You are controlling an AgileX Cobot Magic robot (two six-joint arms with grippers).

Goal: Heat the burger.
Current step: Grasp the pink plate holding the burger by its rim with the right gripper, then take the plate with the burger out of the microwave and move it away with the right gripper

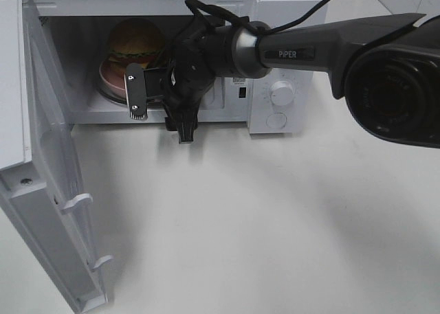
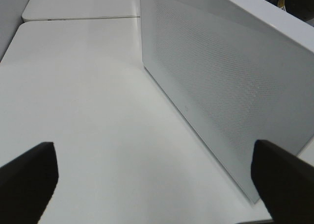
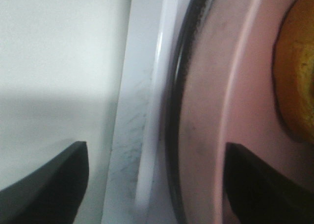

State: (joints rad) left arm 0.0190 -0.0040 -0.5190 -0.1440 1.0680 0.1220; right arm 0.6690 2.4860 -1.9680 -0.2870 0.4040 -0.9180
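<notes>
Burger [image 1: 135, 40] on its pink plate [image 1: 110, 82] inside the open microwave [image 1: 275, 12], right claw [image 1: 155, 97] at the cavity mouth.

The right claw's fingers stand apart around the near rim of the plate, holding nothing that I can make out; in the blurred right wrist view one finger [image 3: 255, 185] lies over the plate rim and the other sits outside the sill, so contact is hard to judge. The left claw [image 2: 157, 180] hangs wide open and empty over the bench [image 2: 88, 87], beside the microwave's outer wall. Judging from this, the step in hand is leaving the plate and clearing the cavity: draw the right arm straight out and low, without dragging the plate rim or clipping the sill, then swing the door [image 1: 48, 190] shut.
</notes>
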